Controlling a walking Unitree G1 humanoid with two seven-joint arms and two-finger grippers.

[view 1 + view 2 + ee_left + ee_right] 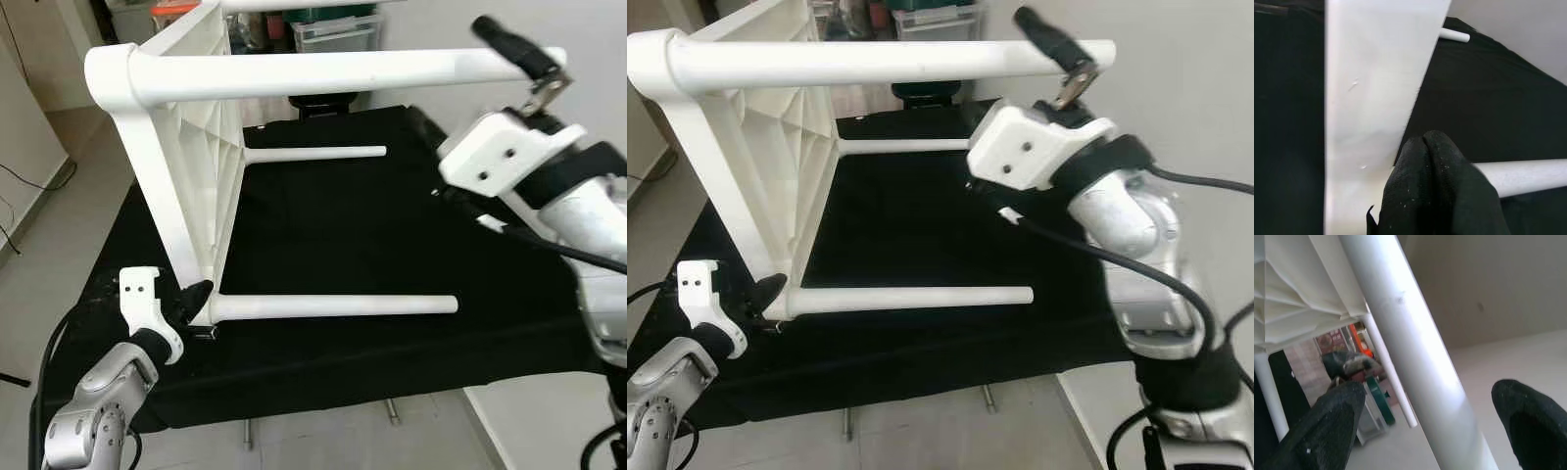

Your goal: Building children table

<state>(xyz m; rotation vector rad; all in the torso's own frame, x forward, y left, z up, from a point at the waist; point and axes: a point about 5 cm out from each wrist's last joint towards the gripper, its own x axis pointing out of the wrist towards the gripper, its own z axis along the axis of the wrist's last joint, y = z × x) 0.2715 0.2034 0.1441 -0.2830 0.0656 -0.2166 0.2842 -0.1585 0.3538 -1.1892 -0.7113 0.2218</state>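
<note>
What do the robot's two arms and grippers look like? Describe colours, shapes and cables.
Both arms are silver metal with black cables. The right gripper has a white block-shaped housing with two small holes and long black fingers. The left gripper has a smaller white bracket with holes, a black wrist band and black fingers.

My right arm point(1127, 220) is a silver tube of rounded segments, joined by black bands. A white, blocky wrist housing point(1024, 147) caps it, with two small dark screw holes in its face. Black cables point(1176, 284) loop along the arm's outside. My right gripper point(519, 49) has long black fingers with a small metal fitting at their base; close up, the fingers point(1332, 423) look matte and finely speckled.

My left arm point(93, 411) is silver too, with a black cable point(44, 362) arching beside it. Its white wrist bracket point(142, 294) carries small holes, above a black collar. My left gripper point(196, 294) has black, dusty fingers point(1440, 191).
</note>
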